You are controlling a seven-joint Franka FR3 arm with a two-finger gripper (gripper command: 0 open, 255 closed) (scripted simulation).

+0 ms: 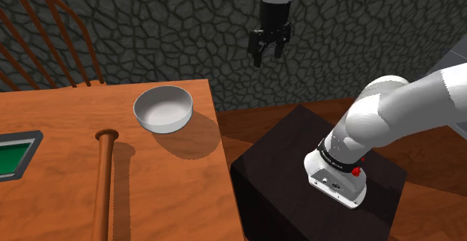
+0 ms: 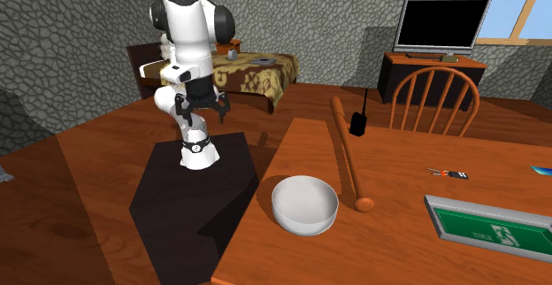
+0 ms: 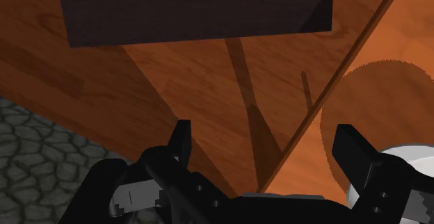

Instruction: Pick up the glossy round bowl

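Above the strip of wooden floor (image 1: 254, 123) between stand and table, the white arm's black gripper (image 1: 268, 55) hangs in mid-air against a stone wall (image 1: 150, 30), its jaws spread wide. From the wrist view, floorboards and the table's edge show between the two fingers (image 3: 182, 138). The dark box stand (image 1: 314, 194) sits beside the table, at the shoulder view's lower right.

The bowl (image 1: 163, 108) – pale grey-white, round and upright – stands on the wooden table (image 1: 172, 194) near the corner closest to the stand, well below the gripper and apart from it. In the wrist view a slice of its rim (image 3: 417, 153) peeps out beside one finger.

A long wooden bat (image 1: 105, 180) lies on the table near the bowl, its knobbed end close to the bowl but not touching it. Farther along the tabletop rests a flat green panel in a grey frame (image 2: 495, 226). The second exterior view also takes in a small black radio (image 2: 358, 122) at the bat's far end, a spindle-back chair (image 2: 438, 97), a television (image 2: 440, 22) on a dark cabinet – and a bed (image 2: 239, 71) behind the arm.
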